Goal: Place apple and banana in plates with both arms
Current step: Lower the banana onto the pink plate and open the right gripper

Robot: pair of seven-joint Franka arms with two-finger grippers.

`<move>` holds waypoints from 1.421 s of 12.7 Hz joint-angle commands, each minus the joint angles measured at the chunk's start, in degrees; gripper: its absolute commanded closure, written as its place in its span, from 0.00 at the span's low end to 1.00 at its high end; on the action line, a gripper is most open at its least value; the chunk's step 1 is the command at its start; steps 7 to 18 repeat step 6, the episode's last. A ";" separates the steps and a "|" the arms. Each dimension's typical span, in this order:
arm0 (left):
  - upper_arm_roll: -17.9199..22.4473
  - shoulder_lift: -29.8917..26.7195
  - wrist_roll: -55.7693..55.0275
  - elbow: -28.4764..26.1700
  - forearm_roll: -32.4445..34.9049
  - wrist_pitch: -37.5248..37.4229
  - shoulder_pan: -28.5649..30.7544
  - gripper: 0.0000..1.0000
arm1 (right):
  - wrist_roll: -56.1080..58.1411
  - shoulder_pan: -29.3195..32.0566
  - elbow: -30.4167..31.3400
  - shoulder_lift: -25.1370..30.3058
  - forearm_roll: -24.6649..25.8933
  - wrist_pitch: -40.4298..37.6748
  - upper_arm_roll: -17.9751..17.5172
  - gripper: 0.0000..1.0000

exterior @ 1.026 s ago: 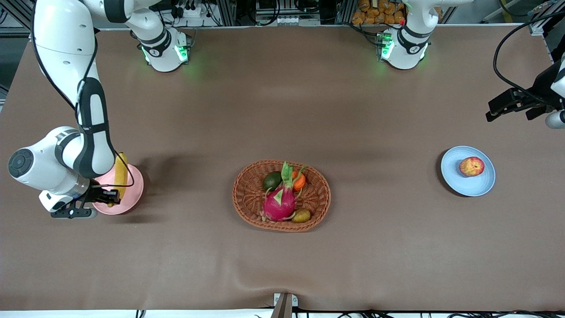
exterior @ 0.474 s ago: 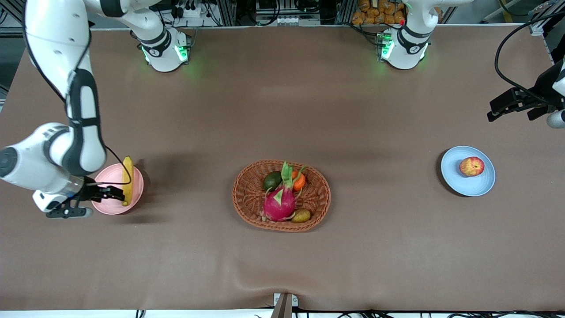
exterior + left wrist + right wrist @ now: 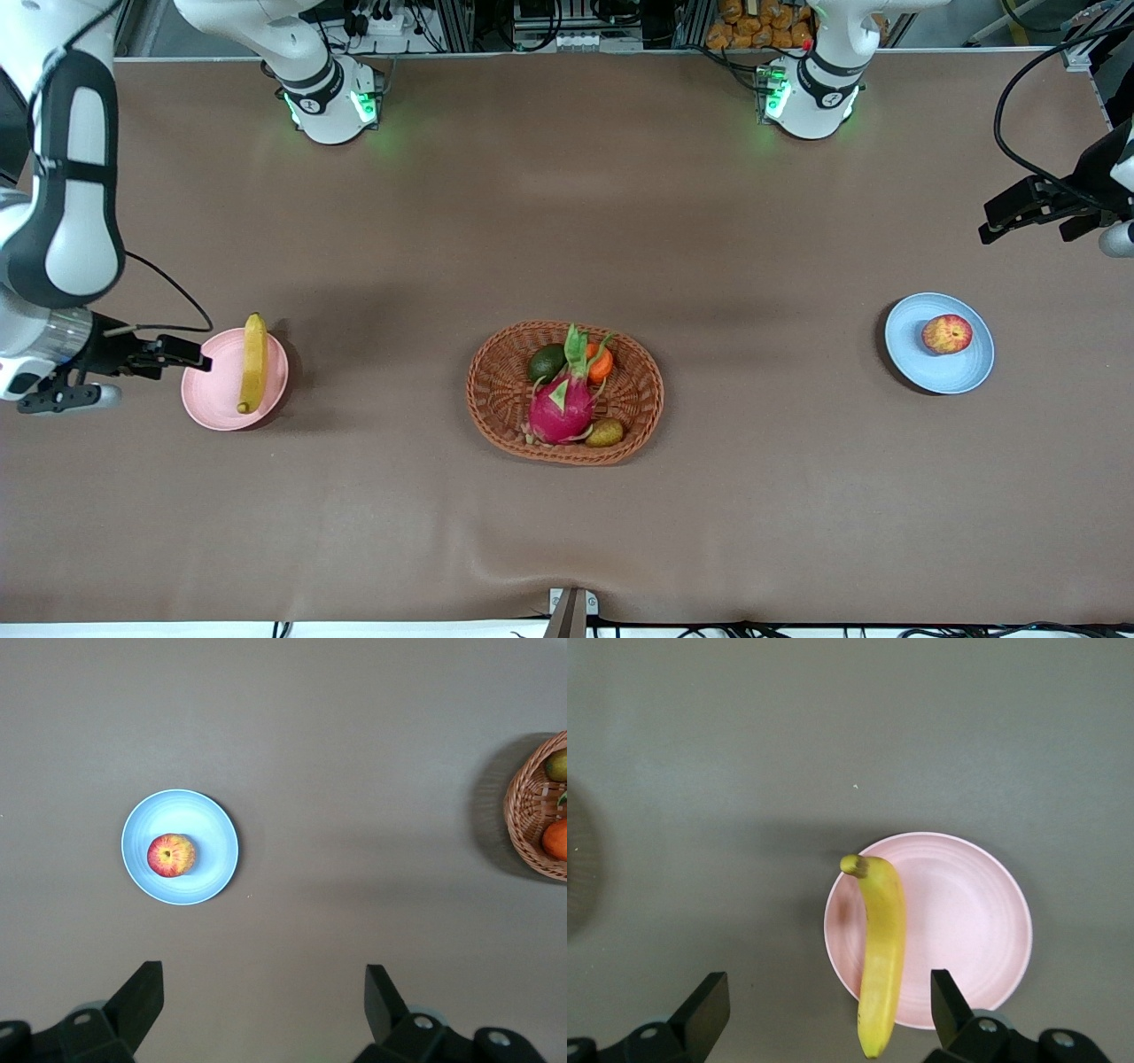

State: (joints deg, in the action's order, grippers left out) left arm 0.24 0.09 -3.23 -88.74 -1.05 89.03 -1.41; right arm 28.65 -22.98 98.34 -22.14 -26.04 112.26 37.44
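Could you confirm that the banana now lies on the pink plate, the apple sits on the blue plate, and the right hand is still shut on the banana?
Not quite. The right hand is open and clear of the banana, as the right wrist view and front view show. The rest holds: the banana lies on the pink plate, and the apple sits on the blue plate.

My right gripper (image 3: 190,361) in air beside pink plate (image 3: 217,403), at right arm's table end, fingers (image 3: 706,1003) spread, empty. My left gripper (image 3: 997,223) in air at left arm's end, fingers (image 3: 142,990) spread, empty.
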 commanded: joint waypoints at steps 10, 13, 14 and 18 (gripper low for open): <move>-0.24 -0.09 2.62 0.15 0.78 0.01 0.27 0.00 | -16.85 18.73 0.80 20.01 18.65 -15.02 -25.54 0.00; -0.24 -0.09 2.62 0.15 0.78 0.01 0.27 0.00 | -16.85 18.73 0.80 20.01 18.65 -15.02 -25.54 0.00; -0.24 -0.09 2.62 0.15 0.78 0.01 0.27 0.00 | -16.85 18.73 0.80 20.01 18.65 -15.02 -25.54 0.00; -0.24 -0.09 2.62 0.15 0.78 0.01 0.27 0.00 | -16.85 18.73 0.80 20.01 18.65 -15.02 -25.54 0.00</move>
